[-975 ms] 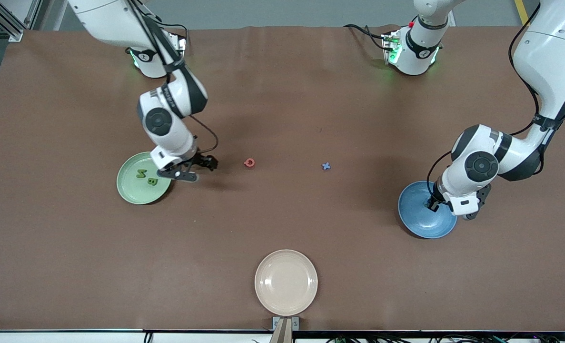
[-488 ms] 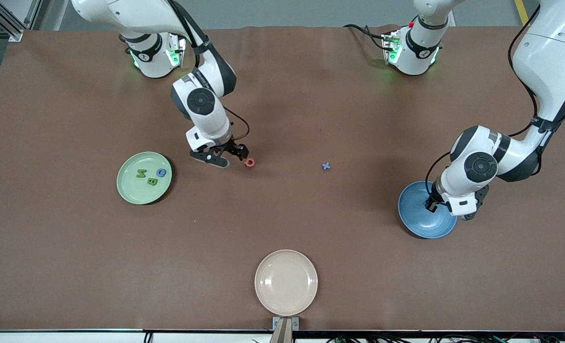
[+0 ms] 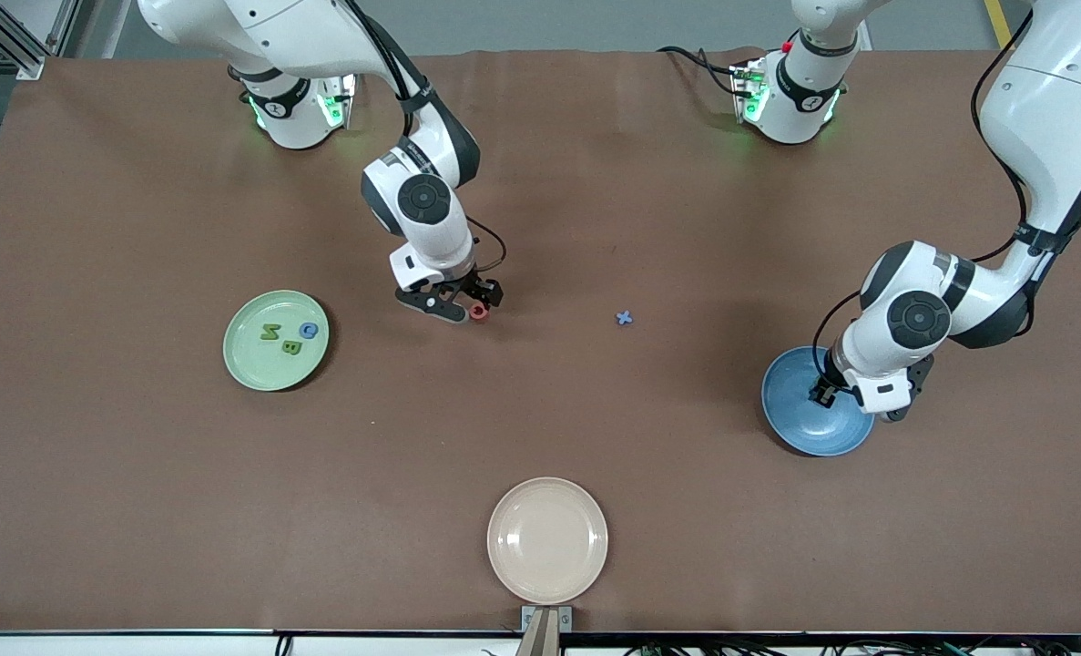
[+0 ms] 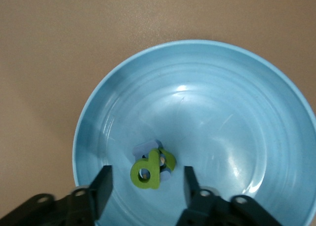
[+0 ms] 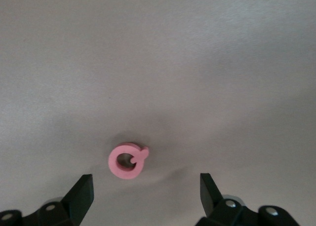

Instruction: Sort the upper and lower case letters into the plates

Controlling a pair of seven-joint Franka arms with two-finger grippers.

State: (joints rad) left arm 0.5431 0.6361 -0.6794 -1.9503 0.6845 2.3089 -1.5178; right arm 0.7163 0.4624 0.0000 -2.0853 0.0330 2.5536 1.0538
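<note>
Green plate (image 3: 241, 360) holds three letters (image 3: 287, 339), blue plate (image 4: 237, 117) perhaps two; red letter (image 3: 478, 312) and blue letter (image 3: 625, 318) lie on the table.

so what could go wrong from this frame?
1. The right gripper hangs with open jaws over the red letter, which sits off-centre toward one jaw; closing may nudge it instead of pinching it.
2. The left gripper is open low over the blue plate, close to the green letter piled on a blue letter; moving could knock them.

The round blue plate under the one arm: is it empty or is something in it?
Not empty. The blue plate holds a green letter lying on a pale blue one.
</note>
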